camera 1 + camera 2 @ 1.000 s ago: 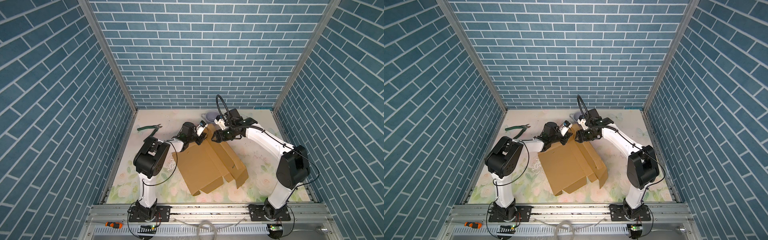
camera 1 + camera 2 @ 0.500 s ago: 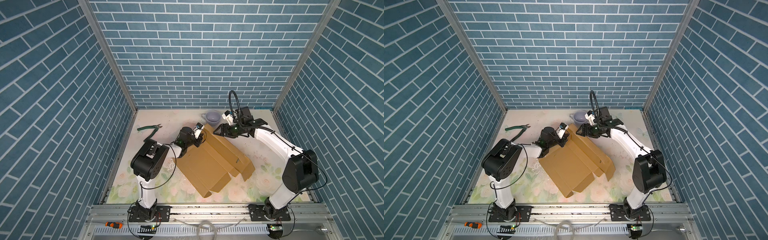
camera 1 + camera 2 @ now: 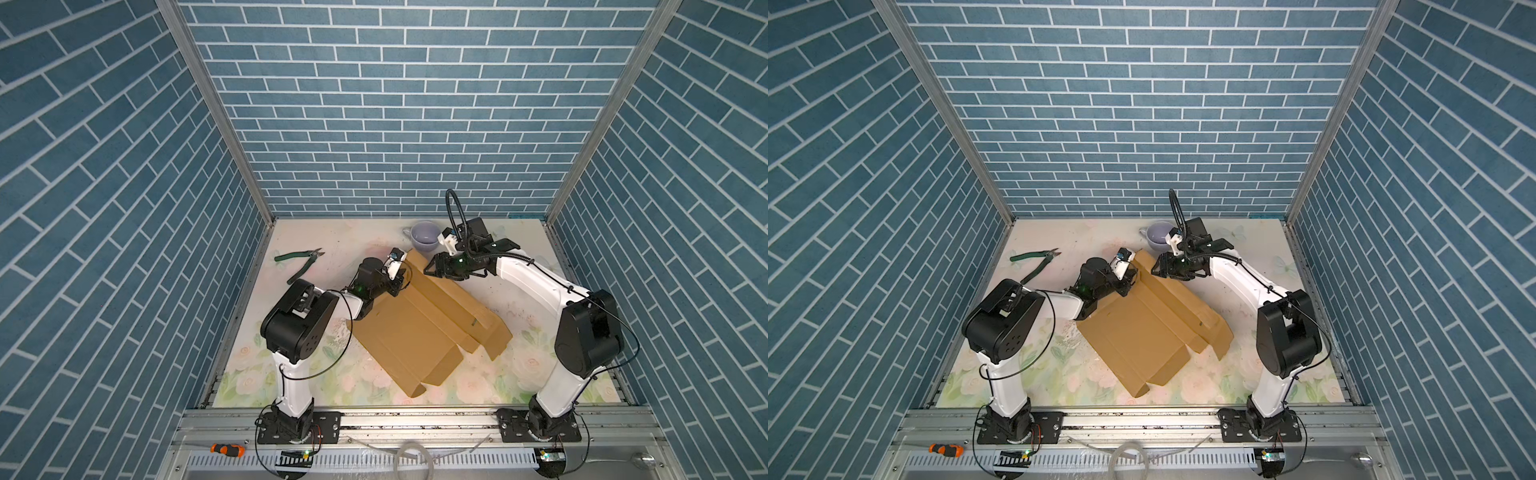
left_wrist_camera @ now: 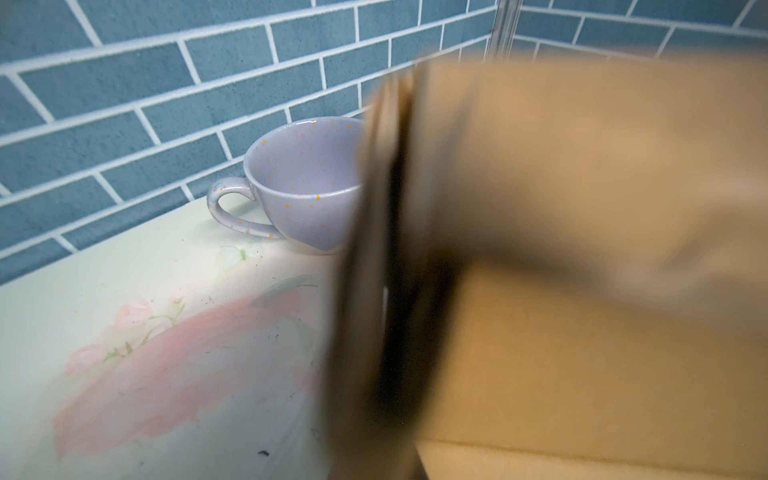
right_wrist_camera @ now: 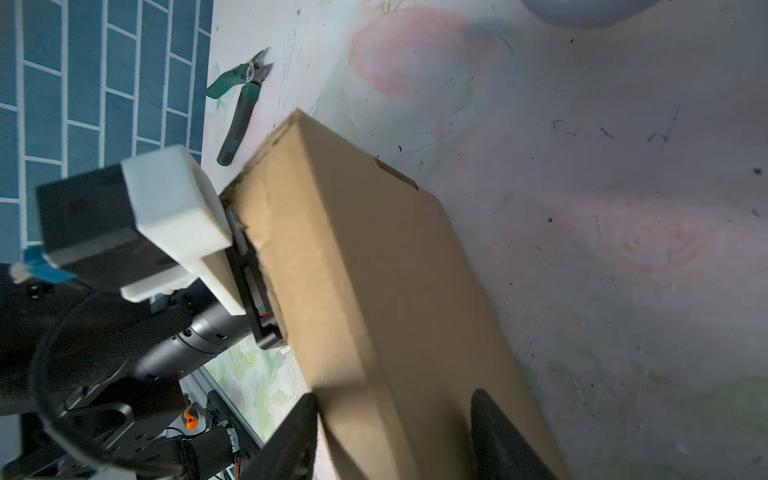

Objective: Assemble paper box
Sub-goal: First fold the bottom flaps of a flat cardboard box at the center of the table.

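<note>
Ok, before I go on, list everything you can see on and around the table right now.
paper box: one, brown cardboard, partly folded, lying diagonally mid-table.
cup: one, speckled lavender, back of the table near the box's far end.
cutters: one pair, green handles, back left of the table, apart from the box.
screwdriver: one, orange and black, on the front rail off the table.
table: one, pale floral top.
walls: three, blue brick pattern, around the table.
left end effector: one, black, at the box's far edge; grip unclear.
right end effector: one, black, fingers apart astride the box's far end.
</note>
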### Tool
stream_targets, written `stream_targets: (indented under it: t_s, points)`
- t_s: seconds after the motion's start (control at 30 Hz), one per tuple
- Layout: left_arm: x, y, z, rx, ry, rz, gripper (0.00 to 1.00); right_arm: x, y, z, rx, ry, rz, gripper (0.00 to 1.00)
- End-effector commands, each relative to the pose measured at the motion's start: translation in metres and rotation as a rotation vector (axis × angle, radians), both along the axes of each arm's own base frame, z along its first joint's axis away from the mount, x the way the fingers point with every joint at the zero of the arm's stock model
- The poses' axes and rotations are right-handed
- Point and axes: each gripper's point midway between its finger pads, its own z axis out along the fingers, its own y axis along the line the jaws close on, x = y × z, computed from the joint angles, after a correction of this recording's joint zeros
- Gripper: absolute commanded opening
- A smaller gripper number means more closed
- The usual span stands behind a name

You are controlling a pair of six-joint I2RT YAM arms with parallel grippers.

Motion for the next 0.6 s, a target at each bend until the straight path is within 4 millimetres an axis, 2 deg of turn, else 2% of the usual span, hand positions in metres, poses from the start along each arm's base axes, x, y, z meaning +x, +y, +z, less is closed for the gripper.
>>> stream_targets:
  t_s: [0.0, 0.17, 0.33, 0.57]
  points:
    - [0.006, -0.002, 0.026, -0.050, -0.062, 0.016, 0.23, 0.000, -0.012, -0.011, -0.088, 0.002, -0.007, 0.57]
    - [0.010, 0.000, 0.027, -0.056, -0.063, 0.026, 0.27, 0.000, -0.012, -0.014, -0.096, 0.003, -0.003, 0.54]
    - [0.012, -0.007, 0.024, -0.056, -0.043, -0.003, 0.30, -0.001, -0.009, -0.015, -0.095, 0.003, 0.004, 0.52]
    - [0.016, -0.016, 0.026, -0.035, -0.022, -0.045, 0.44, -0.002, -0.008, -0.013, -0.102, -0.003, 0.008, 0.49]
